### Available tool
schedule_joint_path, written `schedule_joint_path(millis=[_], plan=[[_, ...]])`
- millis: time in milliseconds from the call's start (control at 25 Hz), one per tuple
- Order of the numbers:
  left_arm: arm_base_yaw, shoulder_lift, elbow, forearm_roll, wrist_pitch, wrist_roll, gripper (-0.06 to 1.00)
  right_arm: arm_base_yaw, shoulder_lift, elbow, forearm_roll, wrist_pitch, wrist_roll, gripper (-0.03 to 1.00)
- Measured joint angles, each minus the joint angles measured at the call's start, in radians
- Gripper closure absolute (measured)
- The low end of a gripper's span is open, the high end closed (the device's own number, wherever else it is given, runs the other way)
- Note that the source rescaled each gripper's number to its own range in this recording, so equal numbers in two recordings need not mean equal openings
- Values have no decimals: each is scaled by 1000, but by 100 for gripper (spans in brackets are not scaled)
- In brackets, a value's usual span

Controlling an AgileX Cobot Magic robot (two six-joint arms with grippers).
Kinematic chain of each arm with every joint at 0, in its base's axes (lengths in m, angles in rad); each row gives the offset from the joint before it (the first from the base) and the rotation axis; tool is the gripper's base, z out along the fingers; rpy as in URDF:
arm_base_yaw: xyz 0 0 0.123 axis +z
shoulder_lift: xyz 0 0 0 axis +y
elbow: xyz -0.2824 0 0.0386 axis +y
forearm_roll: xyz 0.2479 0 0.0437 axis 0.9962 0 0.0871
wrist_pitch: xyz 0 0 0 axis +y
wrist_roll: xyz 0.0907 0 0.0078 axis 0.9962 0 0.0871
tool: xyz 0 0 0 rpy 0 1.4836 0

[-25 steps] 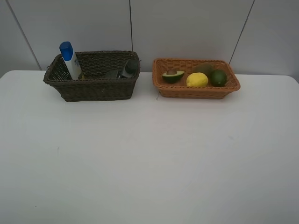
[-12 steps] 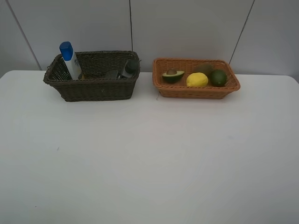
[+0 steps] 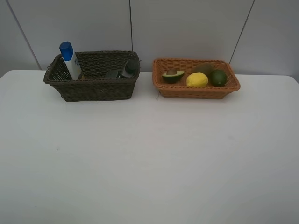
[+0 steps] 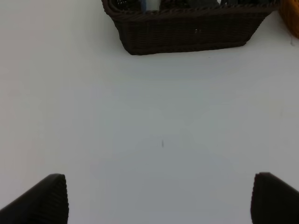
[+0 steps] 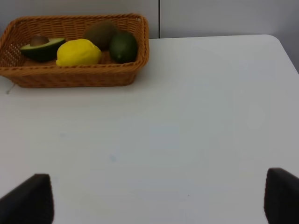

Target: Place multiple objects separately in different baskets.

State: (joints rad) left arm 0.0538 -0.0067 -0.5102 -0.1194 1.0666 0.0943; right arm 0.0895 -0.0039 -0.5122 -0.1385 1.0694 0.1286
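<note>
The dark brown basket (image 3: 93, 86) stands at the back left of the white table. A blue-capped white bottle (image 3: 70, 59) leans upright in it, and a dark grey bottle (image 3: 129, 68) lies at its right end. To its right, the orange-tan basket (image 3: 196, 91) holds a halved avocado (image 3: 173, 75), a yellow lemon (image 3: 197, 80), a green lime (image 3: 218, 77) and a brown kiwi (image 3: 203, 69). My left gripper (image 4: 159, 200) is open above bare table, well short of the dark basket (image 4: 187, 32). My right gripper (image 5: 156, 200) is open too, far from the orange basket (image 5: 70, 77). Neither arm shows in the exterior high view.
The white table (image 3: 149, 154) stretches wide in front of both baskets. Grey wall panels (image 3: 187, 28) rise right behind them. The table's far right corner (image 5: 275, 42) shows in the right wrist view.
</note>
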Motion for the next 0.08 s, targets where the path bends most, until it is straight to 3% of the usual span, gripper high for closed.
schedule_joint_path(millis=[80], plan=[[0,0,0,0,0,0,-5,0,0,0,0,0,0,-3]])
